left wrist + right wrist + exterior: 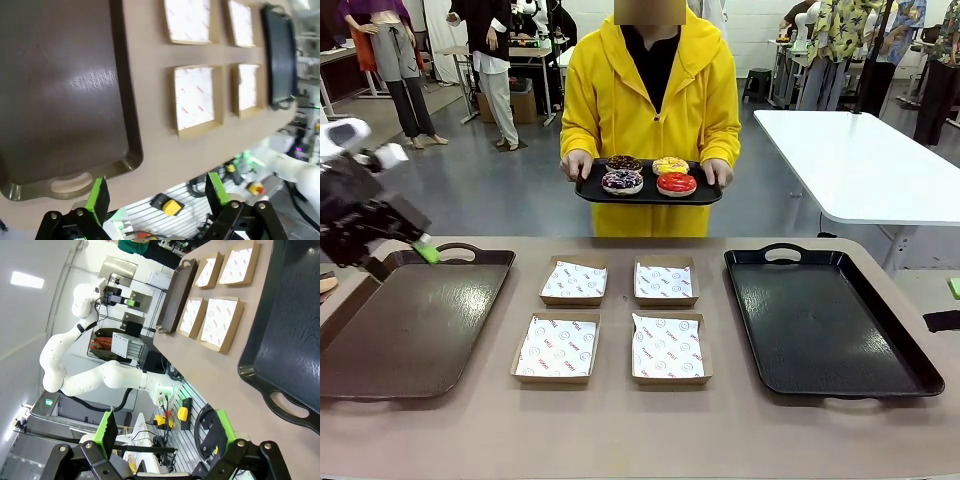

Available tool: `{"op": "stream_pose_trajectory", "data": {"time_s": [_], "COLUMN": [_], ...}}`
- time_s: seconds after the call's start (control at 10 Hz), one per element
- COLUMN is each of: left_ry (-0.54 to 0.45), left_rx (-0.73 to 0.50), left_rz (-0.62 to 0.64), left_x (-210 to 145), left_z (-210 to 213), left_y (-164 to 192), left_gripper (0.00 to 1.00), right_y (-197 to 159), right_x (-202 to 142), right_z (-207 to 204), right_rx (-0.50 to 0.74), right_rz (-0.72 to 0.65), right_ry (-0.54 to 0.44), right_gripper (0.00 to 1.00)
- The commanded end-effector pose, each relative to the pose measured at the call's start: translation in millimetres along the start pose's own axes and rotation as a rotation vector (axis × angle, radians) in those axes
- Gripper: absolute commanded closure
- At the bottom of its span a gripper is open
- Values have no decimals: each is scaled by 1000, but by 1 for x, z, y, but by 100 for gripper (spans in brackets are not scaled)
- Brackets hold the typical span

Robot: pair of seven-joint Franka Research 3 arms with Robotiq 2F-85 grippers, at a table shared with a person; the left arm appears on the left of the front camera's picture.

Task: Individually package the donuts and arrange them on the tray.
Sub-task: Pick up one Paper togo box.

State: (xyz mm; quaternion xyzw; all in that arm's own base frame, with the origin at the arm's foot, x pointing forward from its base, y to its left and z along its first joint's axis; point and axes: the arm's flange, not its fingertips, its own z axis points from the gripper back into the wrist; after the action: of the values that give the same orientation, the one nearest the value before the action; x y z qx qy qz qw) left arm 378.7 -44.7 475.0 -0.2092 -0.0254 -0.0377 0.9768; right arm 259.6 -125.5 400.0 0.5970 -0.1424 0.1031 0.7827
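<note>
Now, person (650,90) beyond the four paper-lined boxes (558,348) holding a small tray (610,196) of four donuts (676,183), left gripper (157,190) and right gripper (165,432) both spread wide, empty.

The person (650,120) at the far side wears a yellow hooded coat (605,100) over a black top (652,55). The left arm (75,375) is white, with rounded joints. Both the left pincer (157,191) and right pincer (165,426) are black, with green pads (98,197) and silver screws (233,204).

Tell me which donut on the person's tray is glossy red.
The red donut, front right on the held tray in the front view; it alone has glossy red icing.
</note>
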Motion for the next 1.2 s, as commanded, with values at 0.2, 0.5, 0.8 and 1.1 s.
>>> {"op": "stream_pose_trajectory", "data": {"time_s": [0.2, 0.5, 0.8, 1.1], "left_ry": [61, 64, 67, 62], "left_rx": [273, 357, 404, 366], "left_rz": [-9, 21, 16, -19], "left_x": [21, 22, 24, 24], "left_z": [-70, -133, -192, -208], "left_y": [-66, -93, -110, -123], "left_gripper": [0, 0, 0, 0], "right_y": [-1, -1, -1, -1], "right_x": [0, 0, 0, 0], "right_z": [0, 0, 0, 0], "right_rx": [13, 13, 13, 13], "right_rz": [12, 12, 12, 12], "right_ry": [-6, -6, -6, -6], "right_gripper": [0, 0, 0, 0]}}
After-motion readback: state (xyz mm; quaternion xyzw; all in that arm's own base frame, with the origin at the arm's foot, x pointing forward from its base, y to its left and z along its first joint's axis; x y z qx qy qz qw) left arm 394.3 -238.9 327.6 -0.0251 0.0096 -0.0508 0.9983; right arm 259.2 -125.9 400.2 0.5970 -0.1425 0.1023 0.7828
